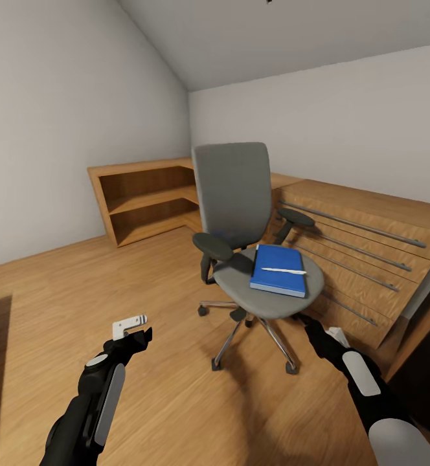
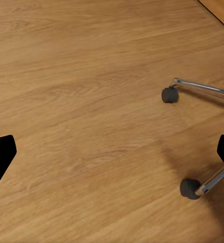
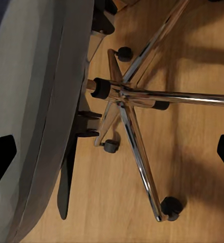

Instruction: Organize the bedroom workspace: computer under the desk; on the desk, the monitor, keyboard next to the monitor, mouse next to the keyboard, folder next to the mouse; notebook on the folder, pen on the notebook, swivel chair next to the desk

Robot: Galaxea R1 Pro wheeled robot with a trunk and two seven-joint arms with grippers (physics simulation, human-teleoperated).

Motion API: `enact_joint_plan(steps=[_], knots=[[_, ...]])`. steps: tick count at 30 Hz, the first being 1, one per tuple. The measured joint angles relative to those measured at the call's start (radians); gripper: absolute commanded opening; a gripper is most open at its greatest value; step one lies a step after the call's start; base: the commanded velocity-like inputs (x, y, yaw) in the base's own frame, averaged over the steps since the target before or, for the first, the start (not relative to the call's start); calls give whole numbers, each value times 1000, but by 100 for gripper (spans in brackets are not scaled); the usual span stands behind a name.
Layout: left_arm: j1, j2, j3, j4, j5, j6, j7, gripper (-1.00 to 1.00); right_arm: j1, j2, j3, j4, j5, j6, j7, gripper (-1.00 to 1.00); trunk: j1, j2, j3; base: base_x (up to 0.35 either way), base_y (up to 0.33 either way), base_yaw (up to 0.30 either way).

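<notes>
At nine o'clock in the head view ran a plain grey wall over a wooden plank floor (image 1: pixel 79 291) with visible grain. At seven o'clock the left gripper (image 1: pixel 136 331), black with a white bracket at its tip, hung above bare floor; in the left wrist view its dark fingertips (image 2: pixel 1 157) sat at opposite edges of the picture, so the jaws stood wide and held nothing. Two black casters and chrome spokes of the chair's base (image 2: pixel 203 87) showed there, cut off at the edge.

Toward eleven o'clock stood a low open wooden bookshelf (image 1: pixel 147 200), empty-shelved, in the corner under a sloped ceiling.

At centre was the swivel chair (image 1: pixel 234 194): matte grey upholstered back and rounded seat, black armrests, a chrome star base on casters. On the seat lay a flat blue rectangular book or folder (image 1: pixel 278 272), which of the two could not be told, with the thin pale pen (image 1: pixel 283 270) across its top.

At three o'clock a light wooden dresser (image 1: pixel 370 246) with long bar handles stood just behind the chair.

At five o'clock the right gripper (image 1: pixel 309 321) was tucked below the seat's edge, its tip hidden. The right wrist view showed the seat's grey underside (image 3: pixel 36 101) and chrome star, fingertips (image 3: pixel 1 162) far apart, empty.
</notes>
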Motion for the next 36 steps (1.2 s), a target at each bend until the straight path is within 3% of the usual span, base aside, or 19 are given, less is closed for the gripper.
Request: enact_joint_plan(steps=[10,24,36], knots=[[0,0,0,0,0,0,0,100,0,1,2,1,1,4,8,100,0,0,0,24,0,0],[0,0,0,0,0,0,0,100,0,4,37,4,0,43,19,100,0,0,0,12,0,0],[0,0,0,0,0,0,0,100,0,7,42,5,0,43,19,100,1,0,0,-242,0,0]])
